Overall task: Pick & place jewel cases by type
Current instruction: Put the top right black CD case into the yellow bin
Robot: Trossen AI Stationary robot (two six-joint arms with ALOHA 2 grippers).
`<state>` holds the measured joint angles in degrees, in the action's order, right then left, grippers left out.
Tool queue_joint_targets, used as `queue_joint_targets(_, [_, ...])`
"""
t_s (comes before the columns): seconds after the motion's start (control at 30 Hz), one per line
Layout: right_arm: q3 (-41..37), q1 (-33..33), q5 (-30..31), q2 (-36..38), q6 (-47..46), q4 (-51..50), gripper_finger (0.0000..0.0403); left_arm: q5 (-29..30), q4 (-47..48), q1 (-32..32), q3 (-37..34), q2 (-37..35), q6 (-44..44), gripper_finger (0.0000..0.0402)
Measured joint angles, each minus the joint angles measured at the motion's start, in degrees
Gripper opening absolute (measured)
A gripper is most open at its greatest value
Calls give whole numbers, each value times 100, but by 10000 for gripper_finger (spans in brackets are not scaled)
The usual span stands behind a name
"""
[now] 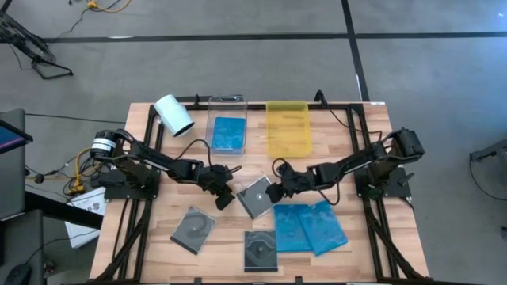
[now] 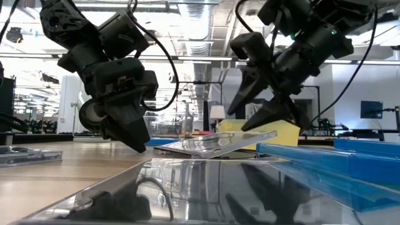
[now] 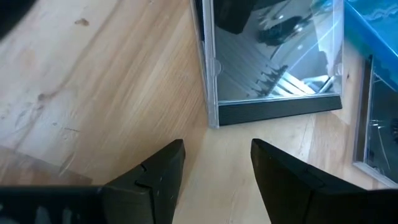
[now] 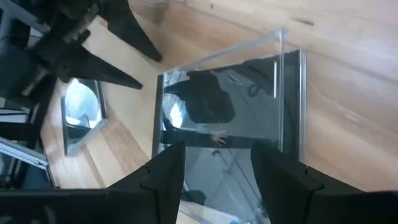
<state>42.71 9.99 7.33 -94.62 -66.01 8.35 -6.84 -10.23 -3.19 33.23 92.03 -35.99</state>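
- Centrally on the worktop point(image 1: 158, 229), a clear case point(image 1: 255, 195) lies with one edge lifted.
- Right gripper point(image 1: 279, 188) hovers just above the case near that raised edge, fingers apart, not visibly clamped.
- Left gripper point(image 1: 224, 199) hovers just beside the case's other side, fingers apart, holding nothing.
- Two blue cases point(image 1: 310, 227) lie near the right arm; another blue case point(image 1: 228, 133) sits in the clear tray point(image 1: 226, 100).

This looks like a robotics lab or industrial test hall. A wooden worktop point(image 1: 158, 237) in a black metal frame stands on a grey concrete floor point(image 1: 238, 55) crossed by dark lines, with cables trailing across it. Beyond the worktop, the low view shows a high ceiling with exposed ducts point(image 2: 206, 25), strip lights, and what may be monitors point(image 2: 371, 109).
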Motion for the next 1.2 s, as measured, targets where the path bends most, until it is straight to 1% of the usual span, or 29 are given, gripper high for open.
queue_joint_targets(0.1, [1,-73,-23,2,-13,-213,174,35,-2,-7,-2,0,2,185])
queue_joint_targets(0.2, [-1,-125,-115,2,0,-213,171,36,3,-7,-2,0,29,185])
queue_joint_targets(0.57, [-1,-150,-140,2,-3,-382,168,31,8,-5,-5,2,42,185])
queue_joint_targets(0.67, [-1,-152,-183,2,-128,-544,166,-207,21,5,-9,4,-52,185])
queue_joint_targets(0.73, [-1,-152,-371,2,-255,-760,164,-382,58,13,-9,4,-207,185])
queue_joint_targets(0.87, [-1,-150,-796,2,-470,-1266,165,-339,179,-3,-7,4,-579,185])
queue_joint_targets(1.03, [-1,-141,-1372,2,-661,-1571,170,-293,189,-12,-5,4,-617,185])
queue_joint_targets(1.2, [12,-146,-1489,-90,-753,-1528,171,-122,195,-25,-7,4,-605,185])
